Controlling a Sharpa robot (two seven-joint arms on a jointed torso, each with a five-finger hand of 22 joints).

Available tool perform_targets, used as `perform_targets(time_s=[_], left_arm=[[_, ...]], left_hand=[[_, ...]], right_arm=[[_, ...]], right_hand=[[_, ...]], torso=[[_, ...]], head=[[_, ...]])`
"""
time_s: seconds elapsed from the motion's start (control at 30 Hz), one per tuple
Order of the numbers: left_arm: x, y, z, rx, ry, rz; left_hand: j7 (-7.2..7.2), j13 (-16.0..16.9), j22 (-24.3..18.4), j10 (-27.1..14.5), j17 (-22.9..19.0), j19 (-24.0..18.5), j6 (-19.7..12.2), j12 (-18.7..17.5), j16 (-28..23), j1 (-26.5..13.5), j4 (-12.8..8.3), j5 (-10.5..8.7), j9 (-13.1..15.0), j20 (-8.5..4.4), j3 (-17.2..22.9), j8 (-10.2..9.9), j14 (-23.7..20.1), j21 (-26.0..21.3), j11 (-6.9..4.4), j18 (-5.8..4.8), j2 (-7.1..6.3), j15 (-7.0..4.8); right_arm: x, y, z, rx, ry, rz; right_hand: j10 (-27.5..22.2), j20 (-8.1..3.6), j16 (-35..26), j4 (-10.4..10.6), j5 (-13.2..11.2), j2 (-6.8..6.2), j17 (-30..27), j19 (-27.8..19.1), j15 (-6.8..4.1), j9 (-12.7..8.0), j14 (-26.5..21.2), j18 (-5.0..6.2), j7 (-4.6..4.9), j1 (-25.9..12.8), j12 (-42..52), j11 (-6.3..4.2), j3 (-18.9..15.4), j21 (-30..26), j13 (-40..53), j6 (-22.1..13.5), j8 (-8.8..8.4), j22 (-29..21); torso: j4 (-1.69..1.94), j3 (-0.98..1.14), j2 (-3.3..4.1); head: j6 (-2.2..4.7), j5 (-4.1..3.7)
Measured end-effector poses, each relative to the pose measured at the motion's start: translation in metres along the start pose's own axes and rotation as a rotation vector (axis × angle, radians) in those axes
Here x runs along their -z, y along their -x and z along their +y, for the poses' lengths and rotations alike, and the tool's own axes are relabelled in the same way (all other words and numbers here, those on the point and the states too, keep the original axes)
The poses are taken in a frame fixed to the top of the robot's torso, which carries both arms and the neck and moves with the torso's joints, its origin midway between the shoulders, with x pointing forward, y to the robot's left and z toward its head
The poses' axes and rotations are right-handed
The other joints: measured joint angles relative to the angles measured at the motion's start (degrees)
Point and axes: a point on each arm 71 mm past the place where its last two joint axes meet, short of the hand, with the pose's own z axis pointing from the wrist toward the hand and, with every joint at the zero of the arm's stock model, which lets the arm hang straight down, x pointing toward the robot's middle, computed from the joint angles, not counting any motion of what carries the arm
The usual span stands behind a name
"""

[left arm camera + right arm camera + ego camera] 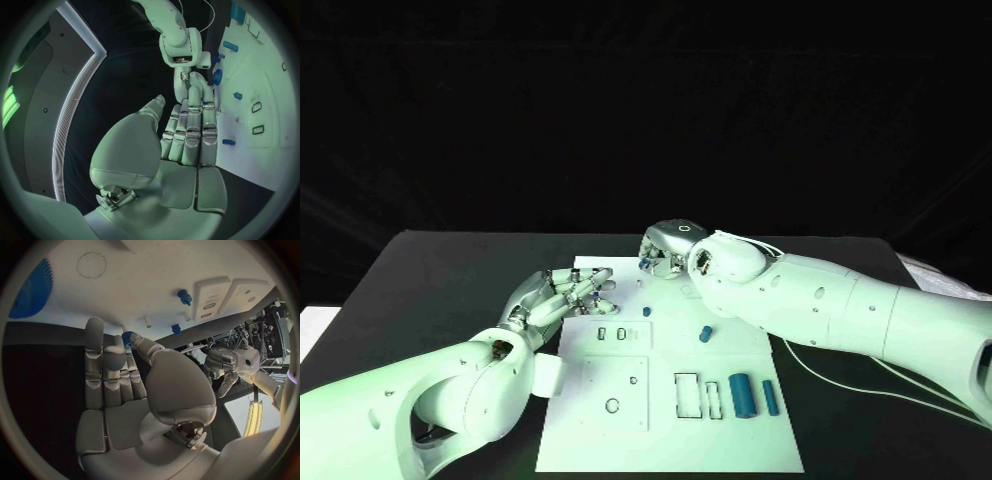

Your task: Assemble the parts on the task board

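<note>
The white task board [625, 400] lies in the middle of the table. My left hand [568, 294] hovers over its far left corner, fingers straight and together, holding nothing [189, 132]. My right hand [669, 247] hovers over the board's far edge; a small blue gear [127, 336] sits between its thumb and a bent finger. A large blue gear [30, 290] lies on the board beside that hand. Small blue parts [648, 311] [707, 333] lie mid-board, and two blue cylinders [741, 393] [769, 397] lie near the right edge.
Slots and holes [687, 394] are cut into the board's near half. A white cable [841, 378] trails over the table under my right arm. Flat white plates lie on the board past a blue peg [183, 296].
</note>
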Motion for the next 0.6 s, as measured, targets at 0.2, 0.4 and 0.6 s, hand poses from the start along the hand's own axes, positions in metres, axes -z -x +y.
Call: perform_targets(time_s=[0.2,0.4,0.6], left_arm=[[0.0001,0.0001,0.0001,0.001,0.001,0.001],[0.0002,0.0002,0.0001,0.001,0.002,0.002],[0.0002,0.0003,0.0001,0.002,0.003,0.003]], left_hand=[[0.00,0.0,0.0,0.0,0.0,0.0,0.0,0.0,0.0,0.0,0.0,0.00,0.0,0.00,0.0,0.0,0.0,0.0,0.00,0.01,0.00,0.00],[0.00,0.0,0.0,0.0,0.0,0.0,0.0,0.0,0.0,0.0,0.0,0.00,0.0,0.00,0.0,0.0,0.0,0.0,0.00,0.00,0.00,0.00],[0.00,0.0,0.0,0.0,0.1,0.0,0.0,0.0,0.0,0.0,0.0,0.00,0.0,0.00,0.0,0.0,-0.2,0.0,0.00,0.00,0.00,0.21]], right_arm=[[-0.0009,-0.0020,-0.0002,0.006,-0.015,0.006],[-0.0012,-0.0022,-0.0003,0.011,-0.026,0.007],[-0.0014,-0.0022,-0.0003,0.014,-0.031,0.007]], right_hand=[[0.0,0.00,0.0,0.2,0.0,-0.45,0.1,0.0,0.00,0.0,0.0,-0.01,0.06,0.0,0.0,0.00,0.2,0.0,0.0,-0.1,0.21,0.1],[0.0,0.00,0.2,0.2,0.0,-0.45,0.1,0.0,0.00,0.0,0.0,0.00,0.03,0.0,0.0,0.00,0.2,0.3,0.0,-0.1,0.22,0.1],[-2.5,0.38,0.2,1.1,0.1,-2.41,-0.1,-0.7,0.29,-0.1,-0.2,0.00,0.68,-0.9,0.0,0.63,-0.1,0.6,-0.1,-1.3,0.17,0.3]], torso=[[0.03,-0.03,0.00],[0.05,-0.03,0.01],[0.05,-0.03,0.02]], head=[[-0.07,-0.01],[-0.01,-0.01],[-0.06,-0.05]])
